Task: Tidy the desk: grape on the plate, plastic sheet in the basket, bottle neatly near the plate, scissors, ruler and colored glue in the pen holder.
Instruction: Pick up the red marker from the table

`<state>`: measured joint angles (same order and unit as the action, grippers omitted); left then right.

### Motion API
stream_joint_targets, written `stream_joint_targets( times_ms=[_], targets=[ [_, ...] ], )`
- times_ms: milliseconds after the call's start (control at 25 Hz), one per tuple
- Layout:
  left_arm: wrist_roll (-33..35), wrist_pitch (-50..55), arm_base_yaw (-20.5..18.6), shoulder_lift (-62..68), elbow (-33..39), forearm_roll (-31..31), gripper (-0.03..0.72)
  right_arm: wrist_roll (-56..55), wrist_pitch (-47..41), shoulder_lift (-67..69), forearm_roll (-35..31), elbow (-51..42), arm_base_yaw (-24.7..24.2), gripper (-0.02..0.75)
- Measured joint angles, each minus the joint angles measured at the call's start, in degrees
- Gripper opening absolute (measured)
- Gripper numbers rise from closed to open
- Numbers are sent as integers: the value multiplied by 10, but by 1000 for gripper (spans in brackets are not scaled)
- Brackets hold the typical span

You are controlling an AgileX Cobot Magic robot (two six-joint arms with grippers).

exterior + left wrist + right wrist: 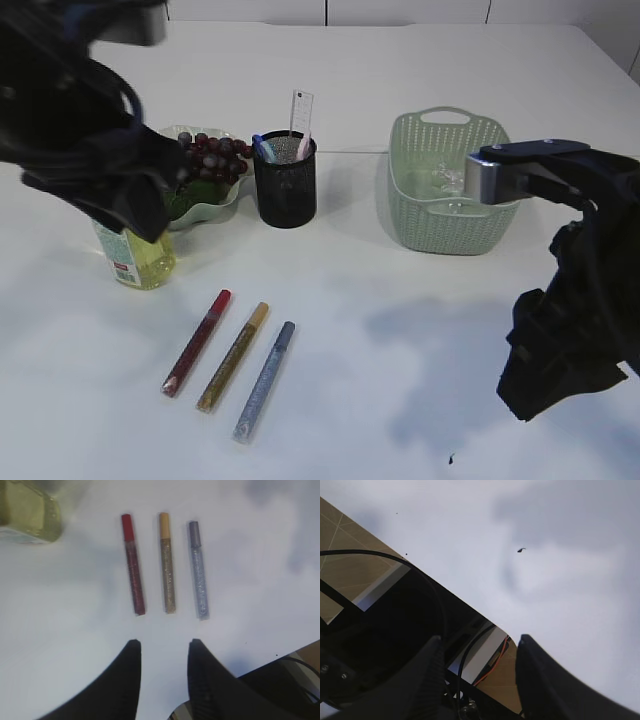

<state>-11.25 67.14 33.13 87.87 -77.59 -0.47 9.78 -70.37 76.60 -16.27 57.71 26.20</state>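
Three glue sticks, red point(133, 565), gold point(167, 563) and silver point(198, 570), lie side by side, close but apart, toward the front edge of the tabletop point(400, 340), in front of the pen holder point(285, 180). The left gripper point(162, 652) hangs just short of them, parted and empty. Probably best to centre over one stick and pinch across its width without nudging its neighbour. The right gripper point(480, 652) is also parted and empty at the front right corner.
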Motion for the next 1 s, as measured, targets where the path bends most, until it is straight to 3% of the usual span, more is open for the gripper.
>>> stream_joint_targets(
  times_ms=[200, 480, 1000],
  targets=[
    [-47, -3, 10, 107, -13, 0, 240, 3, 0, 0, 0, 0, 0, 377],
    [-63, -29, 10, 191, -14, 5, 240, 4, 0, 0, -1, 0, 0, 377],
    [-72, -61, -36, 255, -24, 14, 244, 4, 0, 0, -27, 0, 0, 377]
  ],
)
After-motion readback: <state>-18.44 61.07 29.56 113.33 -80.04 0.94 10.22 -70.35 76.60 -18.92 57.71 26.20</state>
